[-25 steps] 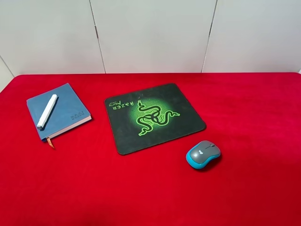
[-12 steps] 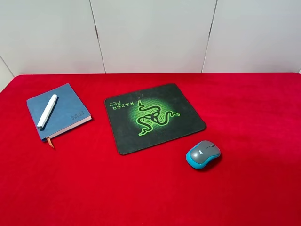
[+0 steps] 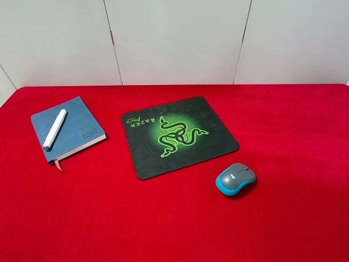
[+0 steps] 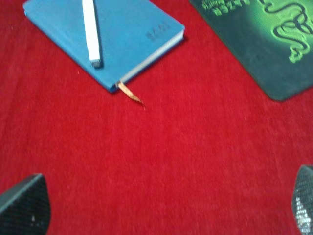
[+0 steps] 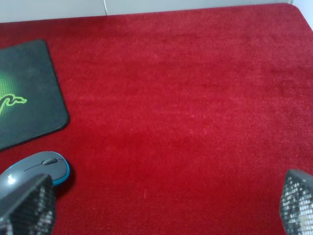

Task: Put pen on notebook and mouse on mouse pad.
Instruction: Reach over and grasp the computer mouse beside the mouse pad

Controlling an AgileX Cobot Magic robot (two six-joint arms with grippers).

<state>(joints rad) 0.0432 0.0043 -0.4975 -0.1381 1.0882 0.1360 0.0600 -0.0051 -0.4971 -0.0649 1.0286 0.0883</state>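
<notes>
The white pen (image 3: 54,129) lies diagonally on the blue notebook (image 3: 79,131) at the left of the red table. In the left wrist view the pen (image 4: 91,34) and notebook (image 4: 132,29) sit well ahead of my left gripper (image 4: 161,215), which is open and empty. The grey and teal mouse (image 3: 235,179) rests on the red cloth just off the near right corner of the black mouse pad (image 3: 218,143). My right gripper (image 5: 161,215) is open, with the mouse (image 5: 41,166) just beyond one fingertip (image 5: 27,205). Neither arm shows in the exterior high view.
The red cloth (image 3: 294,131) covers the whole table up to a white panelled wall (image 3: 174,38) at the back. The notebook's orange ribbon (image 4: 131,94) sticks out onto the cloth. The mouse pad corner (image 5: 29,98) lies beside the mouse.
</notes>
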